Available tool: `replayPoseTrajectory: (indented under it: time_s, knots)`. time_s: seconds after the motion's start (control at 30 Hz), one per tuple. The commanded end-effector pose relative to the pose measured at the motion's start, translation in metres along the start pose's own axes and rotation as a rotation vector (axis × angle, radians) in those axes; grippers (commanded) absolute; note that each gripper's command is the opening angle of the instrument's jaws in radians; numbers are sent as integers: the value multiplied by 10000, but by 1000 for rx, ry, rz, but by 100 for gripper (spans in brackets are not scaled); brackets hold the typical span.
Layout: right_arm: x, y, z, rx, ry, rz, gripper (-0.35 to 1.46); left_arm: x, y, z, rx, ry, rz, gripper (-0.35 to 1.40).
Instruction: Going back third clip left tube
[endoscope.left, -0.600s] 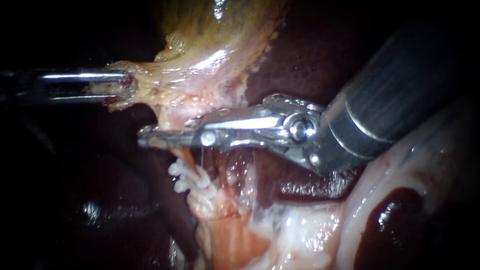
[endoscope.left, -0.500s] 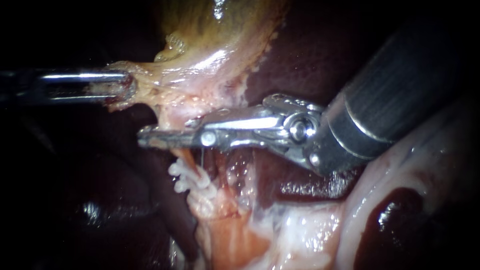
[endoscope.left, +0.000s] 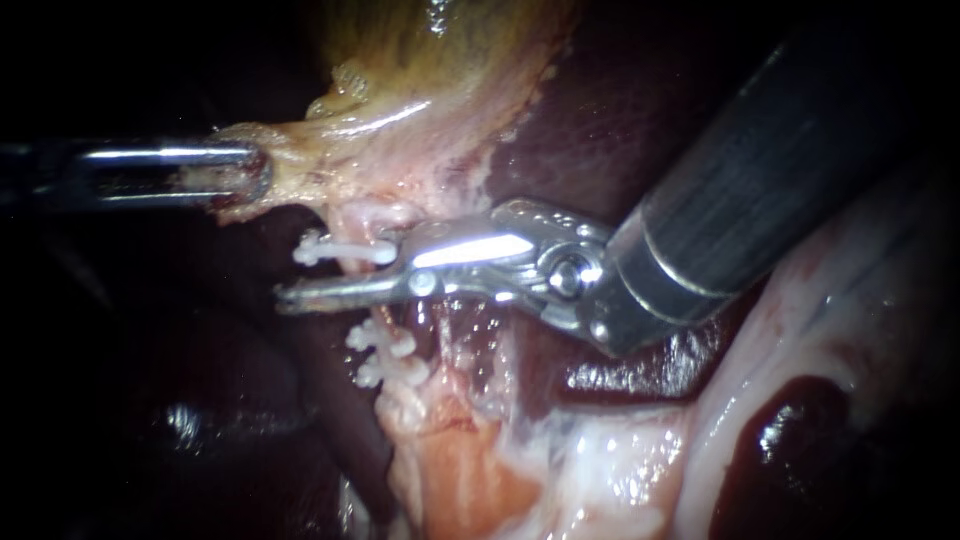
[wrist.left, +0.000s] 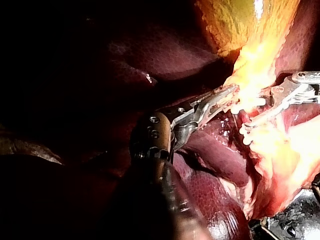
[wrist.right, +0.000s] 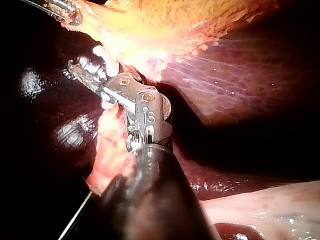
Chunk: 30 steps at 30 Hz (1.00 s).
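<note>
Claw of the right instrument (endoscope.left: 320, 282) looks spread and holds nothing. Its long lower half lies across the left tube (endoscope.left: 360, 265), and the left wrist view shows a gap between the two halves. Just above that lower half the third clip (endoscope.left: 345, 248) sits crosswise on the tube, apart from the metal. Two more clips (endoscope.left: 385, 355) sit on the same tube just below the claw. Further out, the claw of the left instrument (endoscope.left: 240, 172) is pinching the lower edge of the gallbladder (endoscope.left: 420, 60) and draws it sideways, so the tube stands stretched over the dark liver (endoscope.left: 600, 130).

By my reading the clip is on and the step in hand is backing out. The next move calls for keeping the right claw spread and drawing it straight back along its own shaft, so the hooked tip does not catch the new clip or the tube. Meanwhile the left claw holds its pull.
</note>
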Motion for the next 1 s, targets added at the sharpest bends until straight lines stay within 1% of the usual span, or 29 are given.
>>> replayPoseTrajectory:
  time_s: [0.03,0.17,0.3,0.43,0.63,0.67,0.83,0.9,1.0]
  knots:
    - [1,-1,-4,-3,-5,-17,49,0,0,0,0,0,0,-35]
    - [-1,-2,-13,-11,-25,-47,49,0,0,-1,0,0,0,-35]
    - [-6,0,-26,-15,-54,-84,49,0,0,-1,0,0,0,-35]
    - [-10,-4,-43,-5,-59,-144,49,0,0,-2,0,0,0,-35]
    - [-20,-19,-91,3,-65,-272,49,0,0,-3,-1,-1,0,-35]
    - [-23,-22,-102,6,-67,-309,49,0,0,-3,-1,-1,0,-35]
    - [-33,-31,-150,13,-72,-411,49,0,0,-2,-1,-1,0,-35]
    - [-34,-33,-169,10,-73,-445,49,0,0,-2,0,0,0,-35]
    - [-28,-32,-186,0,-72,-459,49,0,0,-1,0,0,0,-35]
